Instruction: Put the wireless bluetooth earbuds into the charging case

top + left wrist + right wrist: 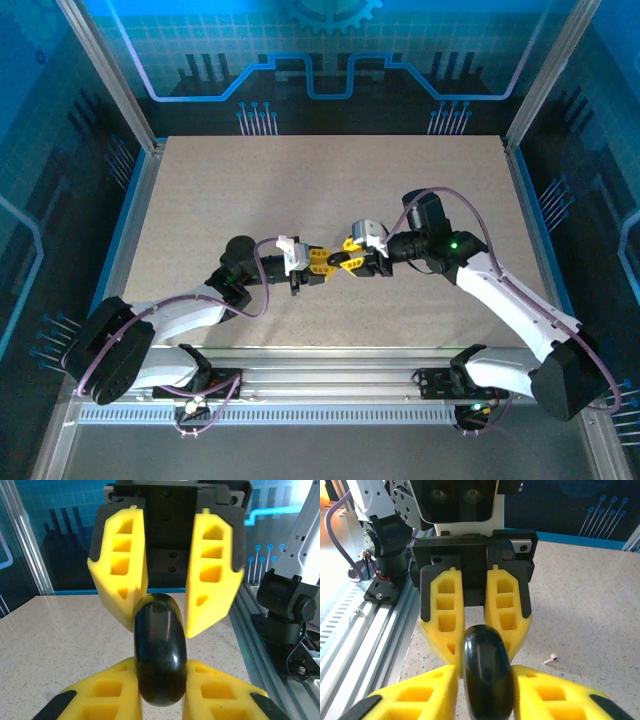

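The charging case (160, 650) looks here like a glossy black round shell with a seam round its rim, held on edge above the table. My left gripper (160, 682) is shut on one side of it. My right gripper (487, 692) faces it tip to tip and is closing on the opposite side of the case (487, 672). From above, the two grippers (318, 263) (346, 262) meet at the table's middle. One small pale earbud (551, 657) with a short stem lies on the table behind and to the left of the case. The other earbud is out of view.
The speckled beige table (300, 190) stretches free behind and to both sides of the arms. An aluminium rail (330, 380) runs along the near edge by the arm bases. Blue walls and metal posts (110, 80) enclose the table.
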`<move>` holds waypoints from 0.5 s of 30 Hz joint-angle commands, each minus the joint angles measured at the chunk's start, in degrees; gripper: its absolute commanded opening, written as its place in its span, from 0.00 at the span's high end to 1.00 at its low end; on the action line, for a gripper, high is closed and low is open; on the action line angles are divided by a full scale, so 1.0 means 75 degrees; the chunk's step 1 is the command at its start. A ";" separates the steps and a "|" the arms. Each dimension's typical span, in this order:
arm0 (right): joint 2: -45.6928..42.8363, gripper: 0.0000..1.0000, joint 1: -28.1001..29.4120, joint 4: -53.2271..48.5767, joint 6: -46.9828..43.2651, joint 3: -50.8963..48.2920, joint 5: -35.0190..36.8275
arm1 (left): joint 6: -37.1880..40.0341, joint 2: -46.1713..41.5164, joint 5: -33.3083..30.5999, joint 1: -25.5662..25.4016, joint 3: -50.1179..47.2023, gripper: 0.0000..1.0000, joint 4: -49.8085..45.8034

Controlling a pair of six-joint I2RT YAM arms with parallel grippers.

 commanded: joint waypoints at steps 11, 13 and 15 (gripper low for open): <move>0.0123 0.83 -0.0213 -0.0731 -0.0589 0.0292 0.0368 | 0.0229 -0.0064 -0.0637 -0.0037 0.0128 0.37 -0.0315; 0.0335 0.83 -0.0486 -0.1104 -0.0533 0.0382 0.0472 | 0.0281 -0.0106 -0.1091 -0.0018 0.0117 0.31 -0.0448; 0.0633 0.82 -0.0751 -0.1468 -0.0348 0.0590 0.0598 | 0.0198 -0.0168 -0.1601 -0.0017 0.0125 0.27 -0.0594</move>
